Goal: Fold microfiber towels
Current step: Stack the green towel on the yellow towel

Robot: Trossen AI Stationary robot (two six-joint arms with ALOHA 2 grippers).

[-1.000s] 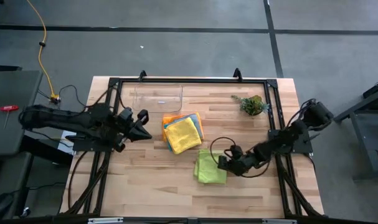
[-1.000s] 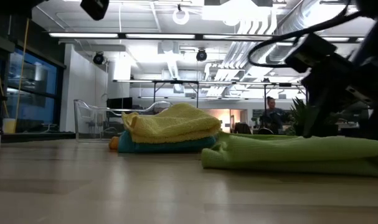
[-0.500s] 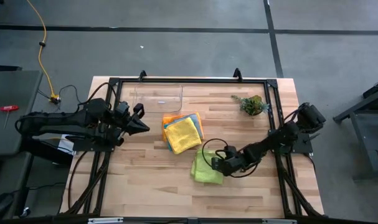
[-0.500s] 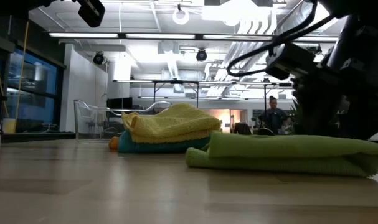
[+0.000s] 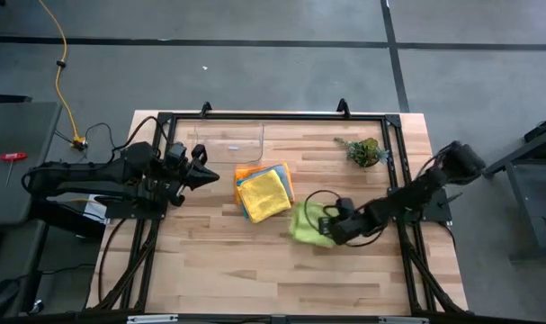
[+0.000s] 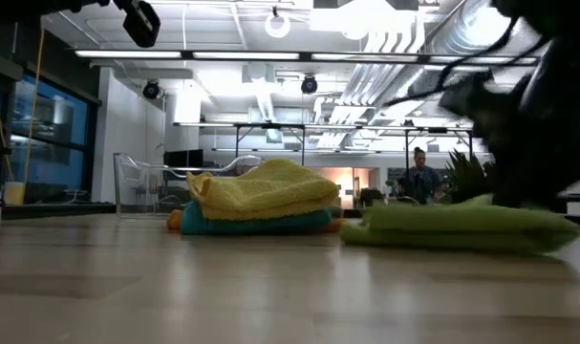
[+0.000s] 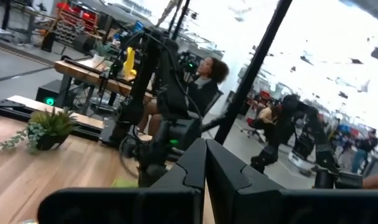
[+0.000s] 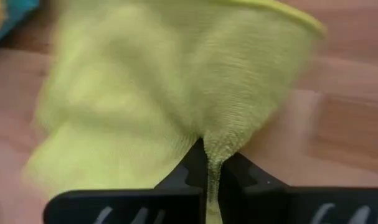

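The lime green towel (image 5: pixel 307 225) lies bunched on the table right of a stack of folded towels (image 5: pixel 264 192), with yellow on top and teal and orange under it. In the low view the lime green towel (image 6: pixel 461 227) rests bunched beside the stack (image 6: pixel 261 199). My right gripper (image 5: pixel 330 230) is at the towel's right side, shut on it. My left gripper (image 5: pixel 213 174) is shut and hangs above the table left of the stack, holding nothing; the left wrist view shows its fingers (image 7: pixel 205 149) together. My right gripper (image 8: pixel 207 163) pinches a gathered bit of the lime green towel's edge (image 8: pixel 208 146) between its two fingers. The fingers come in low from the table's right. The cloth puckers toward them and the rest of the towel (image 8: pixel 145 99) lies on the table.
A clear plastic tray (image 5: pixel 227 140) stands at the far edge behind the stack. A small leafy plant (image 5: pixel 364 151) sits at the far right. A black frame (image 5: pixel 277 117) runs round the tabletop. Bare wood lies along the near side.
My right gripper went a little toward the table's left onto the lime green towel and shut on its right edge. It then drew back toward the right and far side. The towel slid with it toward the far edge and bunched up smaller.
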